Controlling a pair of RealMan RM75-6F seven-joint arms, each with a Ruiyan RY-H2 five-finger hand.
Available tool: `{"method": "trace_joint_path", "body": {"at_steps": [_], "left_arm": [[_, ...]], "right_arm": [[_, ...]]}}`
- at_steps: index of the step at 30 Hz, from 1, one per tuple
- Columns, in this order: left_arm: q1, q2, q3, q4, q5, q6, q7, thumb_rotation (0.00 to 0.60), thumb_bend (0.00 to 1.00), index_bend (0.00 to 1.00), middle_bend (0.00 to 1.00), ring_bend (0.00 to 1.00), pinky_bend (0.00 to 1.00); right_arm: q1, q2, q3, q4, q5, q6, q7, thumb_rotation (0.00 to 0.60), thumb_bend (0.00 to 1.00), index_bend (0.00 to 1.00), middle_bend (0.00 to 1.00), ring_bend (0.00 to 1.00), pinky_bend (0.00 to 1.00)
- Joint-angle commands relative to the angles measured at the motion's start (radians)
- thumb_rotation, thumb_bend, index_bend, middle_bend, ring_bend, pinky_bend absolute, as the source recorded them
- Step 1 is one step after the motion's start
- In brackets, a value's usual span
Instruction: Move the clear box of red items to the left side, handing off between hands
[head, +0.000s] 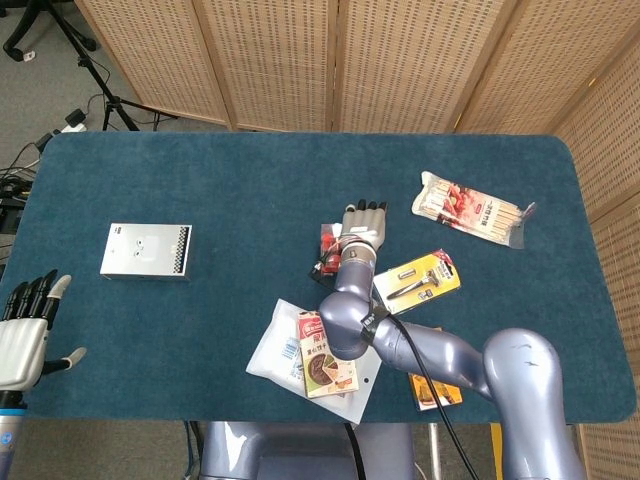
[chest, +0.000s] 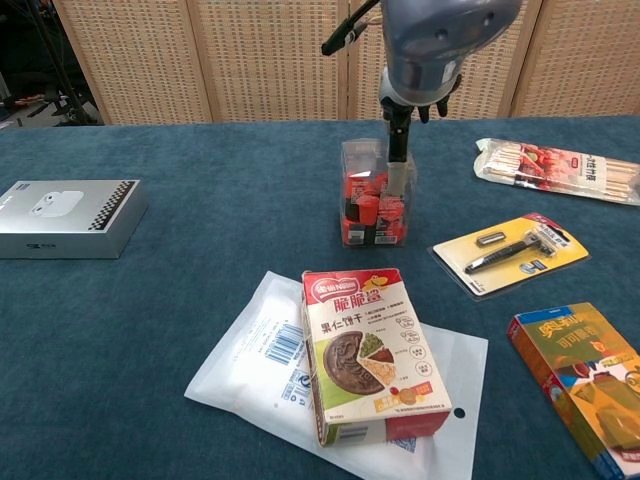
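Note:
The clear box of red items (chest: 368, 200) stands upright on the blue table, near the middle; the head view shows the clear box (head: 328, 247) just left of my right hand. My right hand (head: 363, 222) hovers over the box's right edge with its fingers straightened and apart, holding nothing. In the chest view one finger (chest: 398, 165) hangs down at the box's far right side; contact is unclear. My left hand (head: 22, 335) waits off the table's front-left corner, fingers spread and empty.
A silver-white box (chest: 65, 217) lies at the left. A snack carton (chest: 368, 350) rests on a white pouch (chest: 250, 360) in front of the clear box. A yellow razor pack (chest: 510, 252), a skewer packet (chest: 555, 168) and an orange box (chest: 585, 385) lie to the right.

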Motion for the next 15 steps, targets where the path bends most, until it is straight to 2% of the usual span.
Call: {"method": "trace_joint_path", "body": {"at_steps": [1,3,10,13,15], "left_arm": [[0.001,0.000,-0.001,0.001,0.000,0.002,0.000,0.600,0.00,0.00,0.00,0.00,0.00],[0.001,0.001,-0.001,0.001,-0.001,0.003,0.001,0.600,0.00,0.00,0.00,0.00,0.00],[-0.002,0.005,0.010,-0.011,0.014,-0.008,-0.004,0.600,0.00,0.00,0.00,0.00,0.00],[-0.006,0.004,0.023,-0.015,0.033,-0.020,-0.011,0.600,0.00,0.00,0.00,0.00,0.00],[-0.006,0.003,0.026,-0.016,0.039,-0.019,-0.007,0.600,0.00,0.00,0.00,0.00,0.00]], "right_arm": [[-0.018,0.031,0.002,-0.049,-0.015,0.033,0.006,0.600,0.00,0.00,0.00,0.00,0.04],[-0.037,0.065,0.001,-0.105,-0.028,0.062,0.009,0.600,0.00,0.00,0.00,0.00,0.02],[-0.166,0.251,-0.094,-0.471,-0.221,0.179,0.088,0.600,0.00,0.00,0.00,0.00,0.00],[-0.288,0.371,-0.188,-0.706,-0.394,0.229,0.192,0.600,0.00,0.00,0.00,0.00,0.00],[-0.364,0.438,-0.247,-0.806,-0.502,0.227,0.269,0.600,0.00,0.00,0.00,0.00,0.00]]}}
